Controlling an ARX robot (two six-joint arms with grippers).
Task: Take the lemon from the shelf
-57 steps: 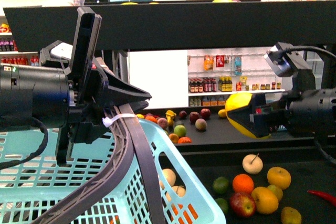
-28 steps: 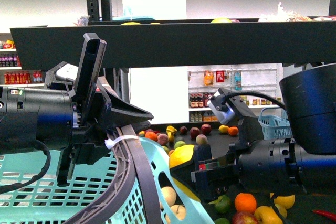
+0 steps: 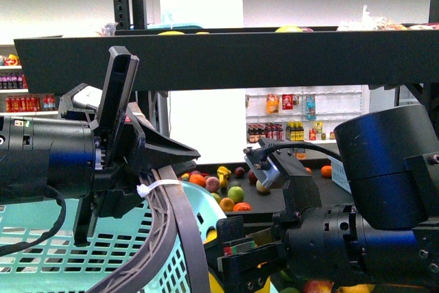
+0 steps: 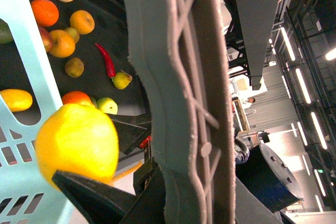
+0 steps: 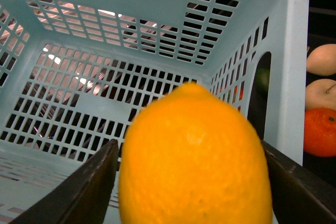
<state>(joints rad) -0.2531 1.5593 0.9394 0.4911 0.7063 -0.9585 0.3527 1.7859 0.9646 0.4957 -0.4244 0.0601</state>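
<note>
Yellow lemon (image 5: pixel 194 171), clear of the shelf (image 3: pixel 274 56), sits clamped in the right tool (image 5: pixel 188 150), long axis pointing into the open pale blue basket (image 5: pixel 131 24) directly ahead, whose handle (image 3: pixel 182 224) the left tool (image 3: pixel 154 162) grips.

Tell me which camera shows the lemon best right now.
Right wrist view: the bright yellow oval lemon fills it, held by the right end effector. Left wrist shows it partly hidden; front shows only a sliver.
</note>
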